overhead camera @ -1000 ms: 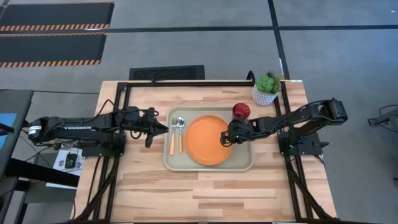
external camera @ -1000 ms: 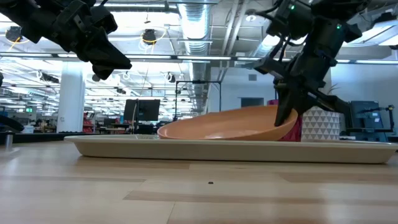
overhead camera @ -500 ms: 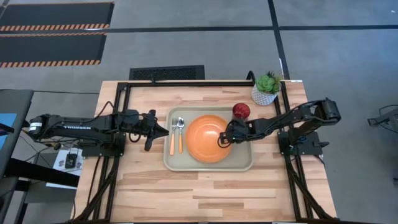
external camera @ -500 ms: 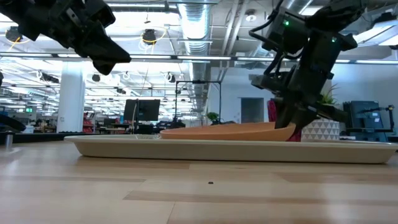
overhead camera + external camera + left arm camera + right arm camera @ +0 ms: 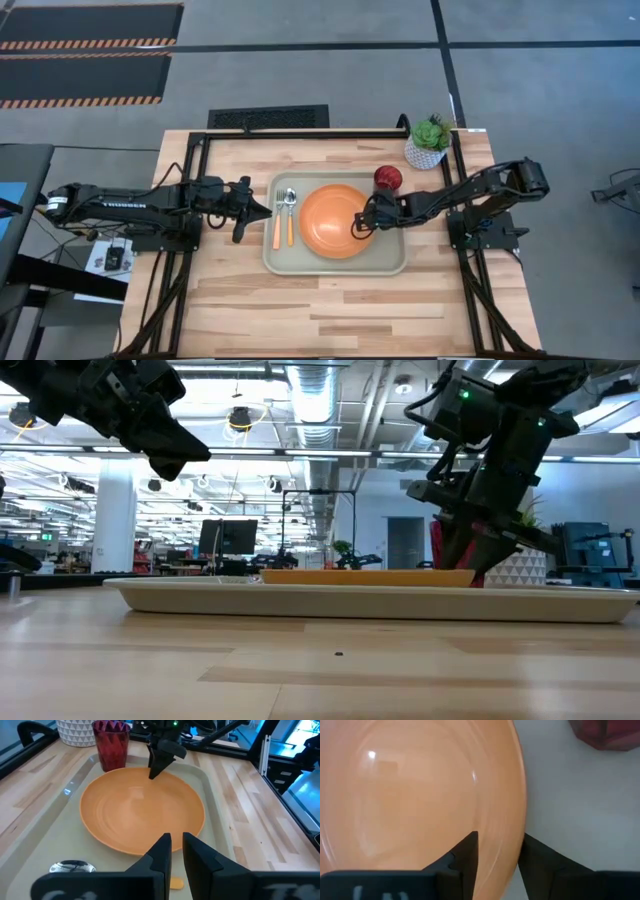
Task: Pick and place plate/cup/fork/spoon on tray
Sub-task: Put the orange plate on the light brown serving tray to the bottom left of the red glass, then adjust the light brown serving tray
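We see the round flat orange plastic plate (image 5: 336, 221) now lying flat in the large beige plastic tray (image 5: 392, 262), no longer tilted. Our right gripper (image 5: 358, 226) has spread its fingers astride the plate's rim nearest the tray's right edge: the plate is placed.
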